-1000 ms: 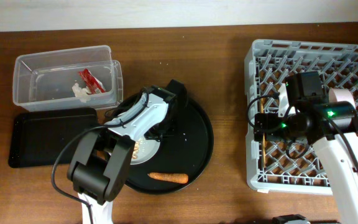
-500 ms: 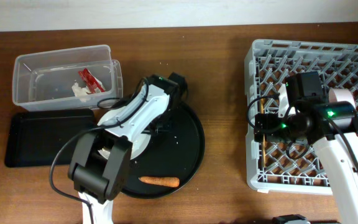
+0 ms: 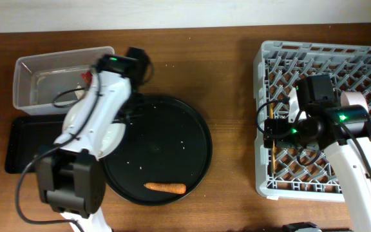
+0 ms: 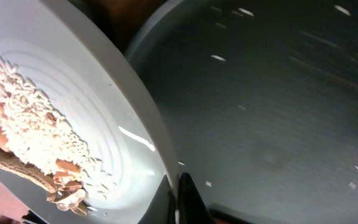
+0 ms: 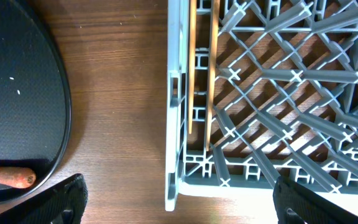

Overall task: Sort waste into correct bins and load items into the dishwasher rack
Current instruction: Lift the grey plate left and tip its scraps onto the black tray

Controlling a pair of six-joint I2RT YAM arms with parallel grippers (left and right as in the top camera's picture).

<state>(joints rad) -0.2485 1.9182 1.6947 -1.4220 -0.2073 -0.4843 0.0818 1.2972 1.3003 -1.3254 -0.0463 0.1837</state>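
Here, the dishwasher rack [image 3: 366, 58] fills the right side of the table [image 3: 237, 77]. The right hand [image 5: 188, 202] hovers over the rack's left edge, fingers spread wide and empty, above the chopsticks [image 5: 201, 62] lying flat among the pegs. The round black tray [image 3: 172, 148] sits centre, with the clear tub [image 3: 37, 71] and shallow black tray [image 3: 21, 148] at left. The left hand [image 4: 178, 200] is clamped on the rim of the pale grey plate [image 4: 104, 118], which is tilted beside the bins, presumably to tip out its food scraps [image 4: 23, 124]. The carrot [image 3: 165, 188] lies near the round tray's front edge.
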